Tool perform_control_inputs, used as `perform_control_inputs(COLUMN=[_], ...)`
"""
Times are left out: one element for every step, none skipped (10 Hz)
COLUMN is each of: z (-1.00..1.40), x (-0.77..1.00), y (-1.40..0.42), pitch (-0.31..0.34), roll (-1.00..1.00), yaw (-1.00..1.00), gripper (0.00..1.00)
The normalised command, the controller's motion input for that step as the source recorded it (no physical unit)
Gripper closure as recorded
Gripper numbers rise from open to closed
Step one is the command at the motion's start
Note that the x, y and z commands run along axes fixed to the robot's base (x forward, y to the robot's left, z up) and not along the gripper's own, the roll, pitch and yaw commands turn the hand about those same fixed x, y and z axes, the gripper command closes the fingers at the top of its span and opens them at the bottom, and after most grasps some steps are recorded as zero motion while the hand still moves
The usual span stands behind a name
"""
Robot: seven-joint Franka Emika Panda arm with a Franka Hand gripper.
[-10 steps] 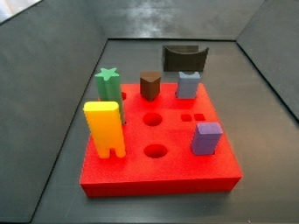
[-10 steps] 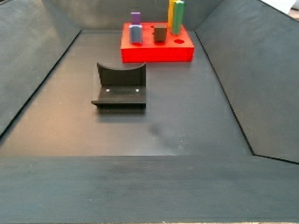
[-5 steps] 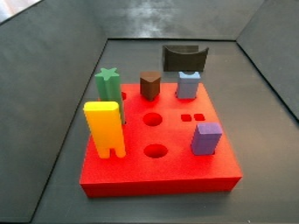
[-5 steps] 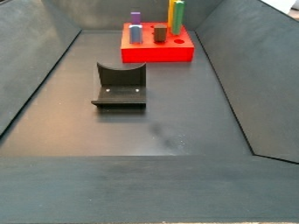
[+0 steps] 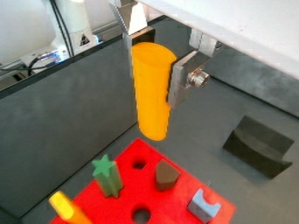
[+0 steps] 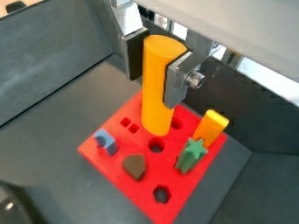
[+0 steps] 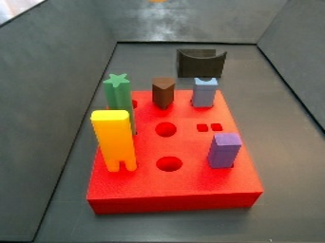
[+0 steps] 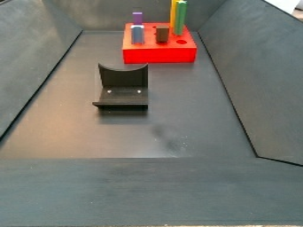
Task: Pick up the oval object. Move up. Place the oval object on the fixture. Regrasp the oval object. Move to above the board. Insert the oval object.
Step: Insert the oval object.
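Both side views show the dark enclosure floor unchanged from a second ago, the arm out of frame. The board lies at one end, the fixture empty behind it, so the regrasp is likely done. In both wrist views the end effector hangs above the board, its silver fingers clamped on the oval object, which points straight down. The peg looks ready for lowering into a hole. Dark sloped walls ring the floor.
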Motion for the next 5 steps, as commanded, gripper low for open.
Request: perform_control_inputs(z=[-0.3, -0.34, -0.45, -0.71, -0.9], x=[0.53, 0.8, 0.82, 0.74, 0.49], y=[-0.76, -0.75, -0.72, -0.56, -0.47], pitch=[-0.063, 0.0, 0.0, -0.037, -0.079], roll=[-0.01, 0.0, 0.0, -0.02, 0.0], yaw=[0.0, 0.0, 0.0, -0.01, -0.08], gripper=[1.0, 1.0, 1.0, 1.0, 1.0])
